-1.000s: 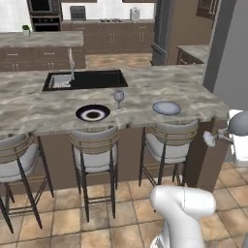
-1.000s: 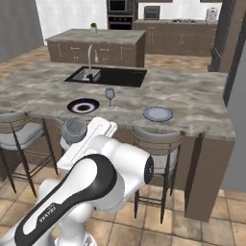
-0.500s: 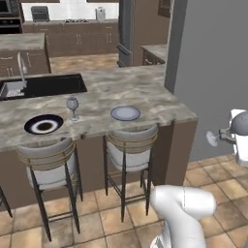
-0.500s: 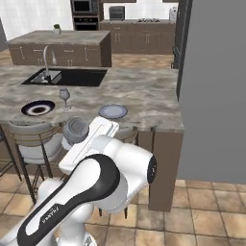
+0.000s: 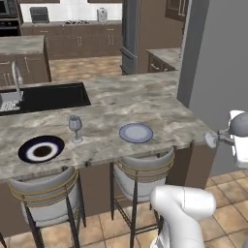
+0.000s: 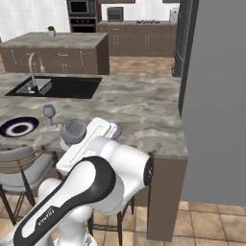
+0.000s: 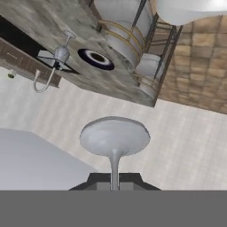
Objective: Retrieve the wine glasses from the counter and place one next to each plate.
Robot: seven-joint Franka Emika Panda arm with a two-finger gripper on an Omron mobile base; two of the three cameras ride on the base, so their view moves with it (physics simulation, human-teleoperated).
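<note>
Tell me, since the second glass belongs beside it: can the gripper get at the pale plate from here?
Probably yes. The pale plate lies near the front edge of the island with bare stone around it; the other glass stands apart by the navy plate. The gripper is shut on the held glass.

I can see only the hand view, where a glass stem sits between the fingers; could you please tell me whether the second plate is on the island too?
Observer: Yes. The pale blue-grey plate lies on the island, near its front edge, above a stool.
Operator: Thank you. Is a glass standing beside it?
Observer: The standing wine glass is upright between the two plates, closer to the navy-rimmed plate than to the pale one.
Operator: And where is the glass I am holding, relative to the island?
Observer: The held glass is short of the island, on the stools' side, not yet over the stone top.
</note>
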